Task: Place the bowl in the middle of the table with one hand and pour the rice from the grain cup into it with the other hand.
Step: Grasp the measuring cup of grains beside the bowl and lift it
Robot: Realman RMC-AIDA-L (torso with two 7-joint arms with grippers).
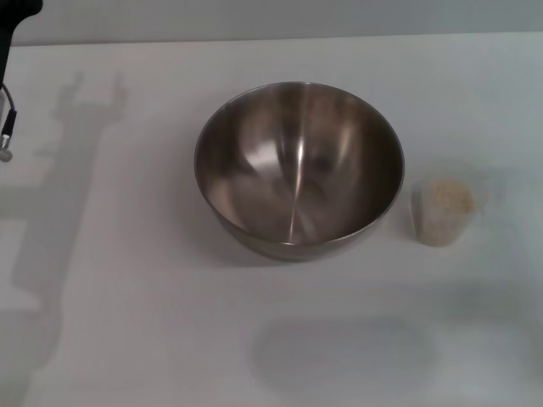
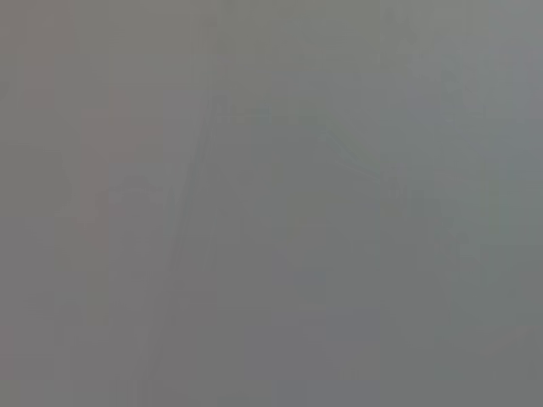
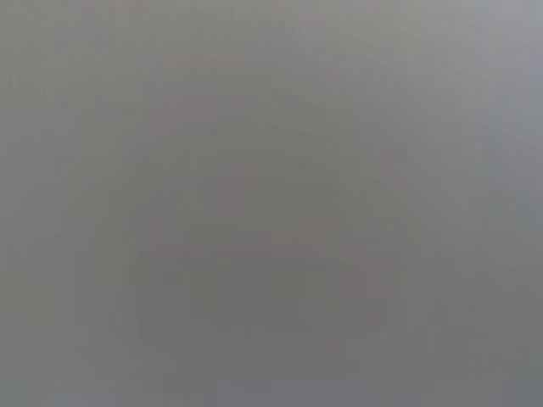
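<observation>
The steel bowl point(image 1: 299, 170) stands empty and upright near the middle of the white table point(image 1: 127, 297). To its right, a small gap away, stands the clear grain cup point(image 1: 442, 212), upright, with pale rice point(image 1: 448, 196) inside, below its rim. Only a dark part of my left arm point(image 1: 10, 34) shows, at the top left corner of the head view, far from the bowl; its gripper is out of view. My right gripper is out of view. Both wrist views show only plain grey surface.
The left arm's shadow lies over the left side of the table. A faint rounded shadow lies near the front edge below the bowl. The table's far edge runs along the top of the head view.
</observation>
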